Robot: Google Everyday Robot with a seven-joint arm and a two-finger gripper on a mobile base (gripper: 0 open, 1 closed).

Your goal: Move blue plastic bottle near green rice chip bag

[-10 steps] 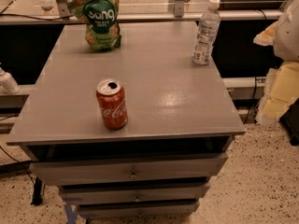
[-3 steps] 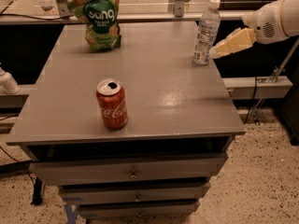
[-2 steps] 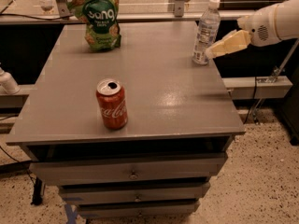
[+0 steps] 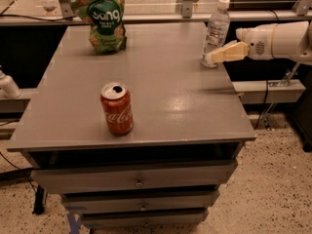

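Note:
The blue plastic bottle (image 4: 216, 30) stands upright near the far right edge of the grey table (image 4: 165, 82); it is clear, with a white cap and a pale label. The green rice chip bag (image 4: 104, 18) stands at the far left of the table top, well apart from the bottle. My gripper (image 4: 212, 58) reaches in from the right on a white arm, its cream tip low by the bottle's base, touching it or nearly so.
A red cola can (image 4: 117, 108) stands open-topped on the front left part of the table. The table has drawers (image 4: 139, 179) below its front edge. A metal rail (image 4: 161, 17) and posts run behind the table. A white bottle (image 4: 8, 86) sits at the left.
The arm has come in from the right and lowered; the gripper tip has moved left and down from beside the bottle's middle to its base. The bottle, bag and can have not moved.

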